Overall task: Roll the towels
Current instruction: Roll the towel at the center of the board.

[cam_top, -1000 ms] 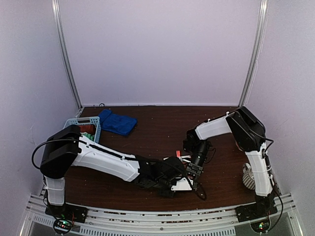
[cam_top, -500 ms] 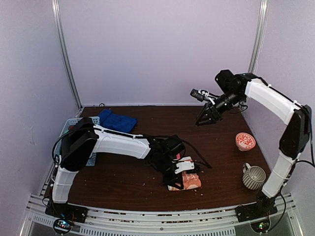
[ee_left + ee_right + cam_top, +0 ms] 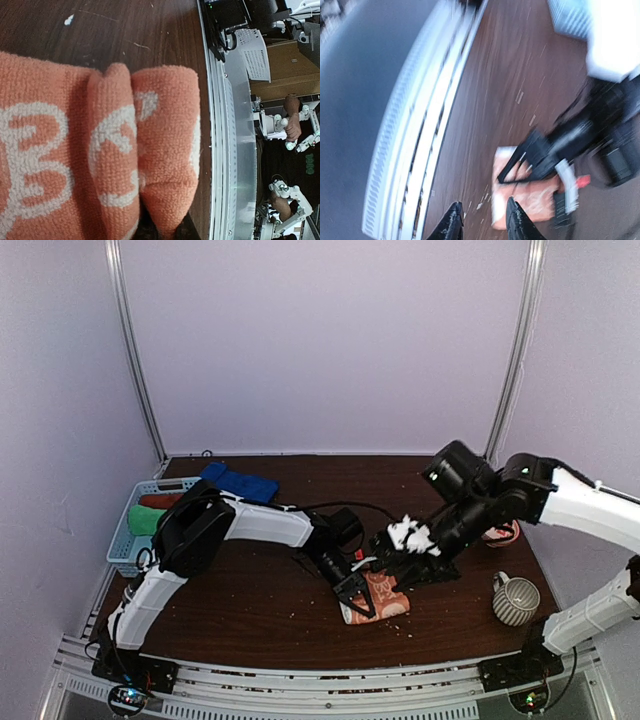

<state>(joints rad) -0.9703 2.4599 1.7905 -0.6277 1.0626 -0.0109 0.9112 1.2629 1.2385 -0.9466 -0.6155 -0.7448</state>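
Orange towel (image 3: 390, 606) sitting pinched in my left gripper (image 3: 356, 602), toward the table's (image 3: 250, 612) near edge.
I'm seeing the left jaws clamping a thick fold of its white-patterned terry, which is bunching into a partial roll. My right gripper (image 3: 482, 220) is moving fast well above it, fingers narrowly parted and carrying nothing. Dark brown wood flecked with pale specks is showing underneath, a metal rail (image 3: 225, 150) is running along the near edge, and pale lilac walls are enclosing everything.
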